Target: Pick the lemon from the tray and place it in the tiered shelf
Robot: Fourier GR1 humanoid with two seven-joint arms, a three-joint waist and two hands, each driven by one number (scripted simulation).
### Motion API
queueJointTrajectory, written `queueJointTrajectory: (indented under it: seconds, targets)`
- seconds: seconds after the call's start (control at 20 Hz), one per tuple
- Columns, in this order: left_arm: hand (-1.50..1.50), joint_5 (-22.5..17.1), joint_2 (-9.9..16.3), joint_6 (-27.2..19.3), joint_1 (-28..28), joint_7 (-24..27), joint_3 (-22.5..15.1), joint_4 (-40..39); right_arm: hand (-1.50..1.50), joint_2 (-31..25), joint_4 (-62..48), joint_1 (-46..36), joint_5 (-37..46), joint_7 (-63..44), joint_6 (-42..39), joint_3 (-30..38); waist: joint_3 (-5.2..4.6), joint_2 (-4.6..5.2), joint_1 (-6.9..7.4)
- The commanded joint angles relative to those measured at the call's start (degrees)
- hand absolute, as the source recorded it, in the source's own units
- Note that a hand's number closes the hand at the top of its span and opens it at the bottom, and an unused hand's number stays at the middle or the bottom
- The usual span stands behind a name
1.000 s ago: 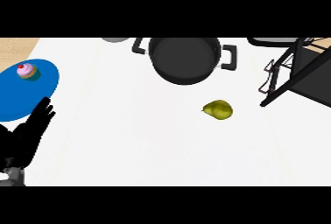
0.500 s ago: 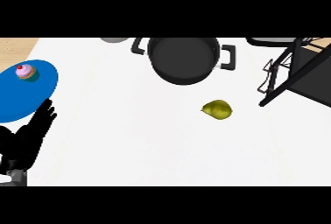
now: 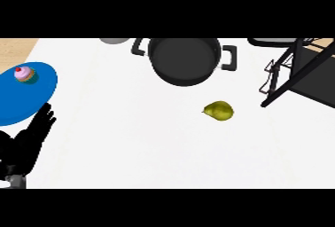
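Left hand (image 3: 29, 142) at lower-left edge, fingers (image 3: 44, 116) straight, released, holding nothing; pear (image 3: 219, 111) on bare table (image 3: 131, 146), well right of fingertips, near tiered shelf (image 3: 297, 75); approach from above, close around pear's middle

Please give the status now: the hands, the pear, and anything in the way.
Left robot hand open, resting at left edge; right not in view. Pear lies on the white counter, untouched. Tiered shelf at upper right; nothing between.
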State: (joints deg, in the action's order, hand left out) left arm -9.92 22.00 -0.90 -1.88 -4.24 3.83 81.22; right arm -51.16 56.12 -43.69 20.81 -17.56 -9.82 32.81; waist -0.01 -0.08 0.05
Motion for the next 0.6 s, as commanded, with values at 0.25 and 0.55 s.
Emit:
queueJointTrajectory:
  seconds: [0.25, 0.55]
  targets:
    - [0.0, -0.7, -0.1, 1.4, -0.4, -0.1, 1.7, 0.4, -1.5, -9.4, 3.4, 1.5, -12.7, -4.8, -7.7, 12.7, -0.01, -0.15, -0.57]
    - [0.0, -0.2, -0.2, 0.2, -0.2, -0.6, 2.7, -0.7, -1.5, -19.5, 2.1, 12.4, -17.6, -5.7, -15.0, 26.8, 0.08, -0.53, -2.79]
